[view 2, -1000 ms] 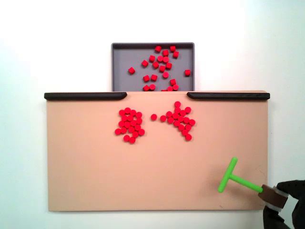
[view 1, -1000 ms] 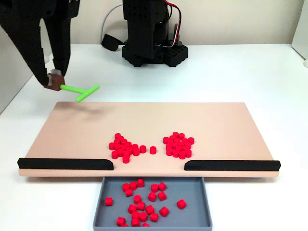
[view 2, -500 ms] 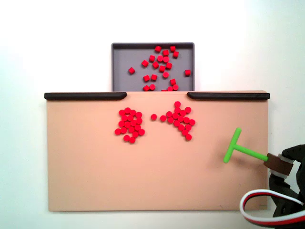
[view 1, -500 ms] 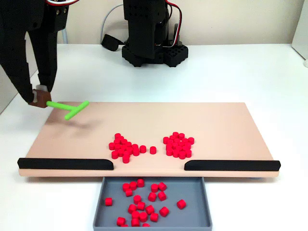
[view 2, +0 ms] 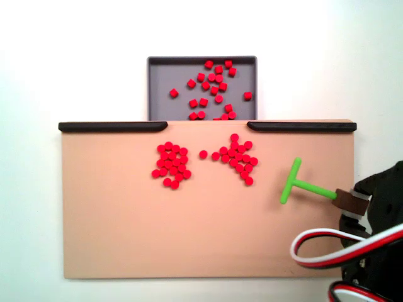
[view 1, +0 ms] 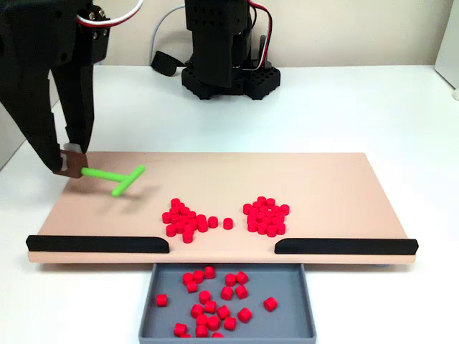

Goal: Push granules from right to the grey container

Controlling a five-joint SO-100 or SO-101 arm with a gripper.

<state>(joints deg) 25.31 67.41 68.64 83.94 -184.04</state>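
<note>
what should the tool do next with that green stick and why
Probably sweep the green T-stick sideways toward the nearer red pile, then toward the gap between the black strips. The tool holds the stick by its stem, its crossbar beside that pile, and both piles remain on the beige board short of the grey container.

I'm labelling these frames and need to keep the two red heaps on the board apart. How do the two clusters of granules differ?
In the top-down fixed view, the right cluster lies near the green T-stick; the left cluster lies far from it. The right cluster stretches diagonally with a trailing piece towards the centre; the left cluster is rounder and more compact. Both are alike red pieces on the beige board, just short of the gap to the grey container.
</note>
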